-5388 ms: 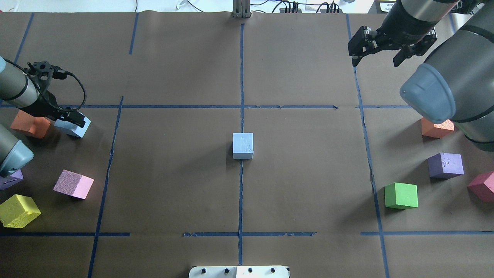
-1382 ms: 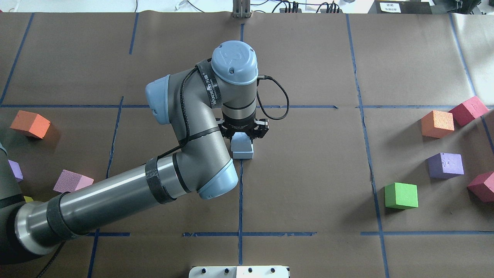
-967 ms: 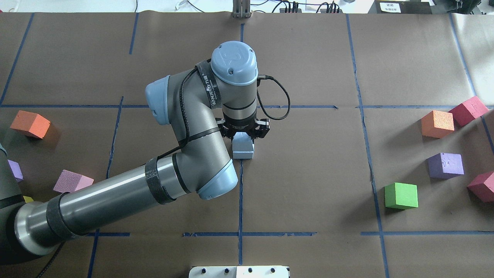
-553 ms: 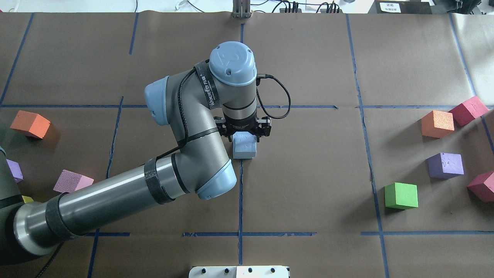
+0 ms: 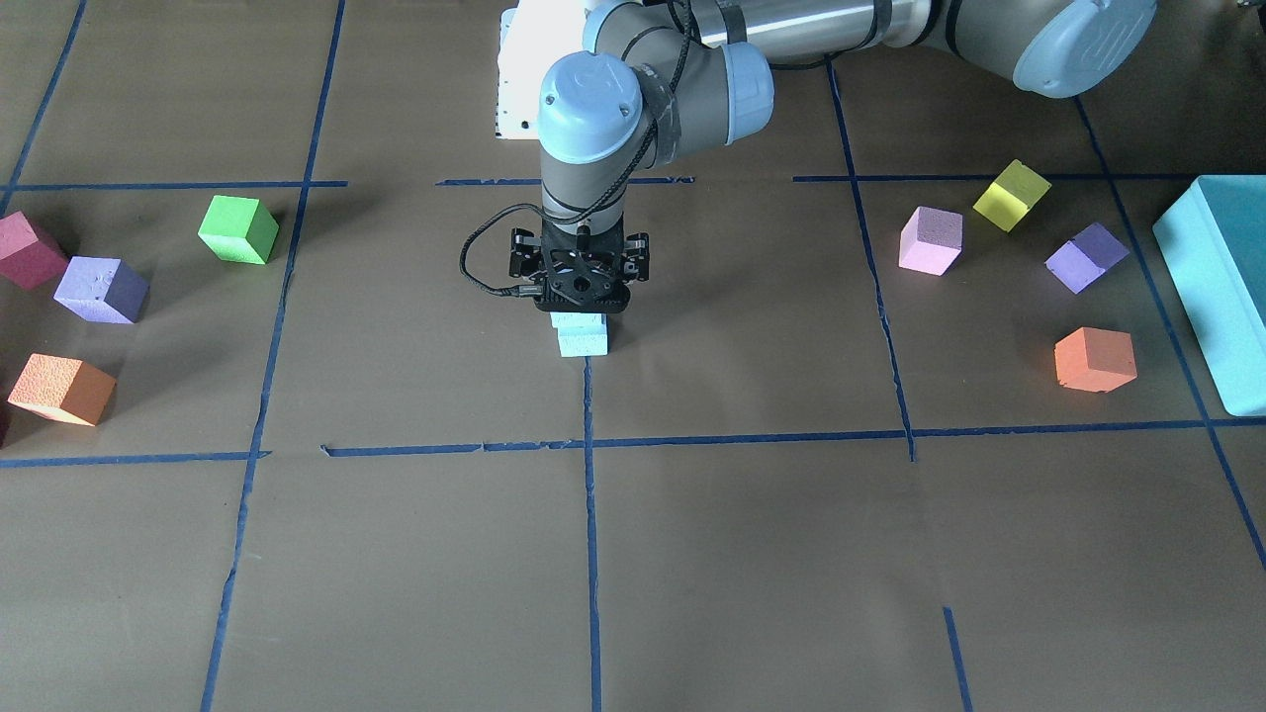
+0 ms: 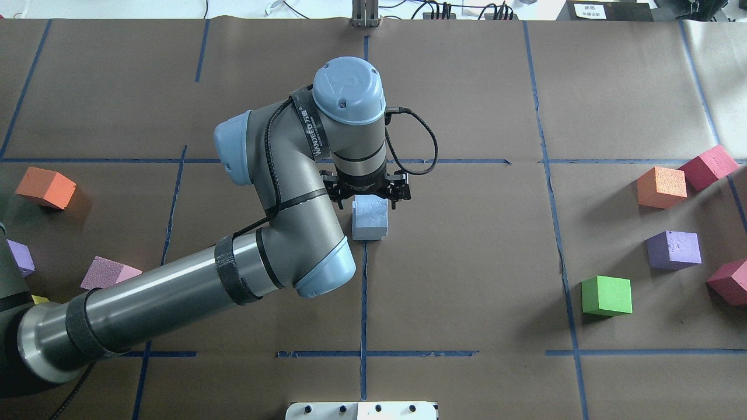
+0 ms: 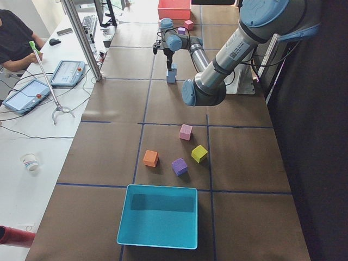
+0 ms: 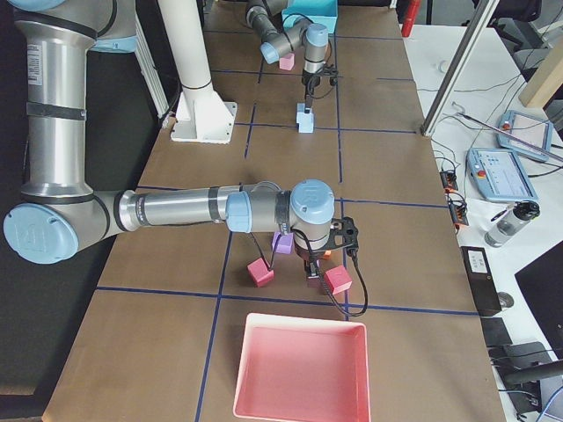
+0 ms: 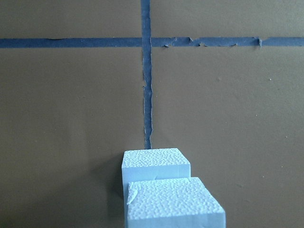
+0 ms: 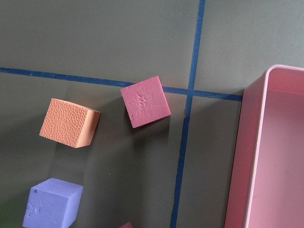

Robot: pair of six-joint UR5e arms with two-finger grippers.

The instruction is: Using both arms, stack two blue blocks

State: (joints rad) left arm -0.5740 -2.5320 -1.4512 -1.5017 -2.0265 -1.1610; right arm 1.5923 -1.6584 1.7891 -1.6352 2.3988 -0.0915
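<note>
Two pale blue blocks stand stacked at the table's centre: the upper one on the lower one, slightly offset. The overhead view shows the upper block's top. My left gripper hangs just above the stack, open, its fingers apart on either side of the upper block. The left wrist view shows the upper block near and the lower one behind it, with no fingers. My right gripper shows only in the exterior right view, low over coloured cubes; I cannot tell whether it is open or closed.
On the robot's right lie a green cube, a purple cube, an orange cube and two red cubes, near a pink tray. On its left lie orange, pink, purple and yellow cubes and a teal box.
The left arm carried its blue block from the left side onto the centre block. Over the last second the gripper opened and rose. The right arm has left the overhead view.
</note>
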